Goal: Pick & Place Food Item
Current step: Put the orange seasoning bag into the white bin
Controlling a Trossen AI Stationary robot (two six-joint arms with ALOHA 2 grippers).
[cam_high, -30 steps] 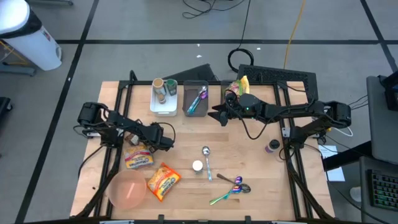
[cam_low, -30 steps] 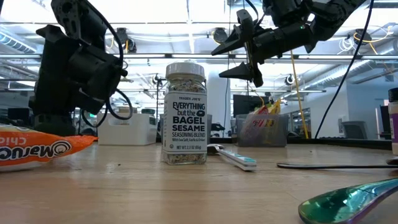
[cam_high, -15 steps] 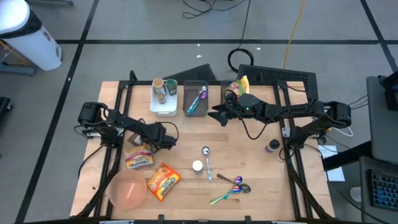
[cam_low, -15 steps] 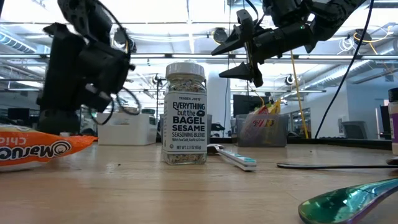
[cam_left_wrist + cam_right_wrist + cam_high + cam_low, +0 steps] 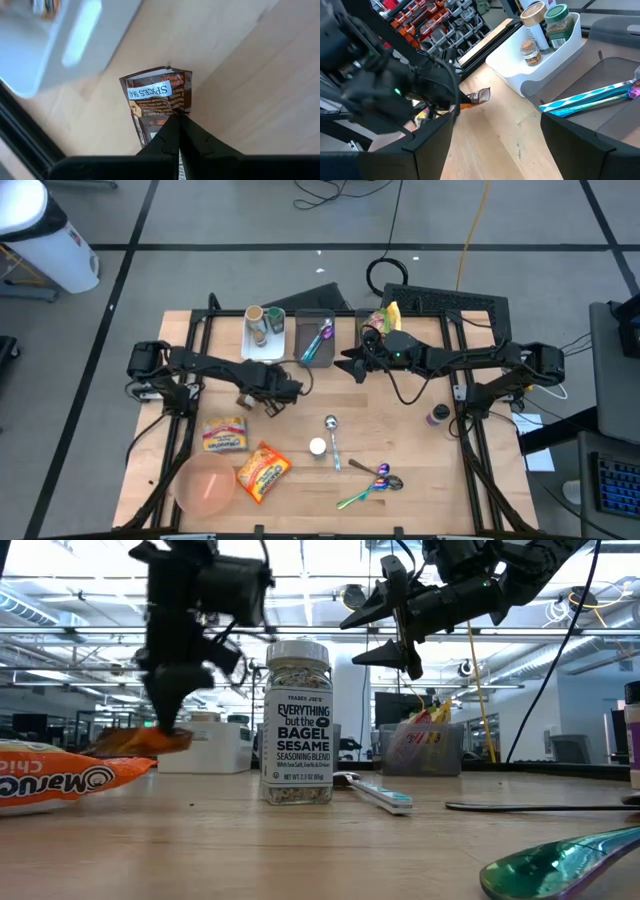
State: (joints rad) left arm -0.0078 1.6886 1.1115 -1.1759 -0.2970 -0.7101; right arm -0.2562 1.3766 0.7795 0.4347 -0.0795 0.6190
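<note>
I see the left tool (image 5: 262, 396) clamped tight on a small brown spice packet (image 5: 159, 102); the wrist cam shows the fingers pinched together on its lower edge, white "SPICES" label facing me. In the low view the packet (image 5: 140, 740) hangs clear of the desk (image 5: 400, 440), tilted, w/ the arm above it. From overhead the left tool sits just in front of the white bin (image 5: 265, 335) w/ the spice jars, at desk centre-left.

Right tool (image 5: 352, 364) hovers at the back-centre, beside the grey tray (image 5: 315, 338) w/ the teal-handled utensil, fingers spread wide, nothing between them. The right wrist cam looks across at the left arm and the packet.

On the desk otherwise: yellow snack pouch (image 5: 223, 434) and orange Maruchan pack (image 5: 262, 471) front-left, pink bowl (image 5: 205, 485) at the front-left corner, Everything but the Bagel seasoning jar (image 5: 297, 722) upright mid-desk, a spoon (image 5: 332, 435) just beside it, iridescent cutlery (image 5: 372, 483) front-centre, small black-lidded jar (image 5: 438, 416) at the right edge.
</note>
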